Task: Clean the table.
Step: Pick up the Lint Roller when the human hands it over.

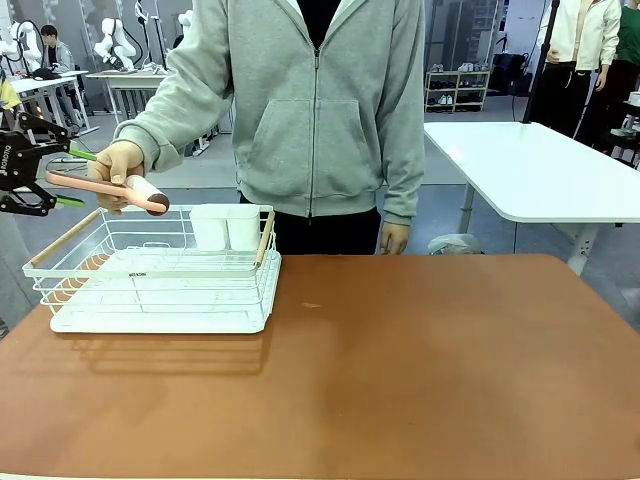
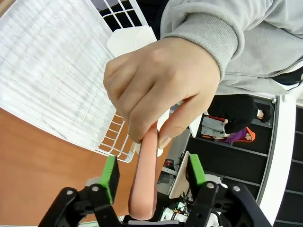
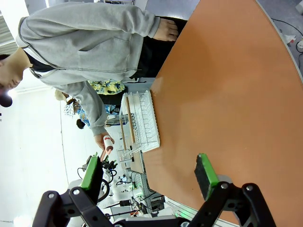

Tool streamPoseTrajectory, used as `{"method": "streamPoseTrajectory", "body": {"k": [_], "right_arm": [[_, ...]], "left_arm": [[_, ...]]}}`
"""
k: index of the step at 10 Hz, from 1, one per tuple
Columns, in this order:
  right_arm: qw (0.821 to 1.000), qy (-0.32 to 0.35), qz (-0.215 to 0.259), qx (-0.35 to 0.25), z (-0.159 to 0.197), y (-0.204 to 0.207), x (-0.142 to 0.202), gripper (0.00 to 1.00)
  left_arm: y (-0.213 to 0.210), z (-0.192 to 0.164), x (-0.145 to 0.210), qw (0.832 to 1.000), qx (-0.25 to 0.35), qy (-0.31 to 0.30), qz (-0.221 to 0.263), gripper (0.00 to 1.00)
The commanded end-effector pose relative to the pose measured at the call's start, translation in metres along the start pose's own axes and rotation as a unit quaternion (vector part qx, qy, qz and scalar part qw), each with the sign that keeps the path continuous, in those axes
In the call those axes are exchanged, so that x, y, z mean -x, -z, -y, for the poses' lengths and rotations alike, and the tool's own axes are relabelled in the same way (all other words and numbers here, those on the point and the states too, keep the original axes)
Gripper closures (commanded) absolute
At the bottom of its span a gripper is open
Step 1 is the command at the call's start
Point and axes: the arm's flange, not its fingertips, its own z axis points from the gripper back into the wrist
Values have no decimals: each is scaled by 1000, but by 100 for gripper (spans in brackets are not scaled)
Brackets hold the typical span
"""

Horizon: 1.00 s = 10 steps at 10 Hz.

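The reddish-brown table [image 1: 400,370] fills the front view and also shows in the right wrist view [image 3: 227,94]. At the far left a person's hand [image 1: 115,165] holds out a pink-handled roller [image 1: 110,190] with a white head. My left gripper [image 1: 75,178] stands around the handle's free end. In the left wrist view the pink handle [image 2: 144,189] runs between the green pads [image 2: 111,172], with a gap on each side, and the hand [image 2: 156,85] grips it farther up. My right gripper [image 3: 147,174] hangs open above the table, holding nothing.
A white wire dish rack [image 1: 150,270] on a white tray stands at the table's left, with two white cups [image 1: 225,227] at its far end. The person stands at the far edge. A white table [image 1: 540,170] lies beyond at the right.
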Motion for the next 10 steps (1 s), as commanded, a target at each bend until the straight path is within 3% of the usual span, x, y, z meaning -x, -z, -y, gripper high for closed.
{"method": "streamPoseTrajectory", "body": {"k": [1, 6, 9, 10], "right_arm": [[1000, 1, 2, -1, -1, -2, 0, 0], [1000, 1, 2, -1, -1, -2, 0, 0], [1000, 1, 2, -1, -1, -2, 0, 0], [1000, 1, 2, -1, -1, -2, 0, 0]], "left_arm": [[3, -6, 5, 1000, 20, 9, 9, 52], [4, -6, 6, 1000, 27, 16, 2, 100], [-1, -4, 3, 999, 32, 14, 8, 99], [1, -2, 1, 1000, 9, 8, 0, 99]]}}
